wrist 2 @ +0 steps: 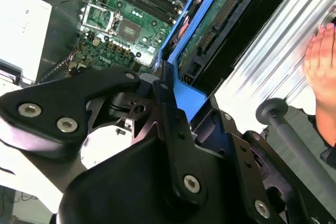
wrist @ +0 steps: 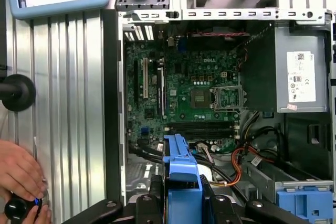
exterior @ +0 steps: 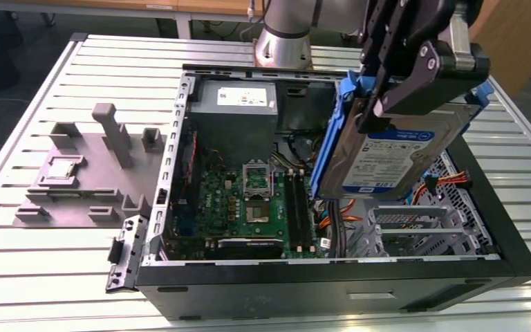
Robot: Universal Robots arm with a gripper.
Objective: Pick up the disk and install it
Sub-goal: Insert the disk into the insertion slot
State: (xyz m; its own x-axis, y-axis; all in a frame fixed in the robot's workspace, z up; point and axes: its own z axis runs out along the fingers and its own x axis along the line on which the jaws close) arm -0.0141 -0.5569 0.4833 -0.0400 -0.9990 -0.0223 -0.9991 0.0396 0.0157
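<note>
My gripper (exterior: 411, 86) is shut on the disk (exterior: 386, 155), a silver hard drive with a blue-and-white label and blue side rails. It hangs on edge, tilted, above the right half of the open computer case (exterior: 339, 277), over the metal drive cage (exterior: 413, 228). In the second wrist view the disk's blue rails (wrist 2: 178, 45) run away from the black fingers (wrist 2: 176, 124). In the first wrist view the blue rail (wrist: 181, 177) sits clamped between the fingers (wrist: 155, 203) over the case's cables.
Inside the case lie the motherboard (exterior: 247, 200), a grey power supply (exterior: 233, 104) with a white sticker and a bare blue bracket (wrist: 304, 203). A grey fixture (exterior: 90, 173) stands on the slatted table at the exterior view's left. A person's hand (wrist: 21, 177) rests beside the case.
</note>
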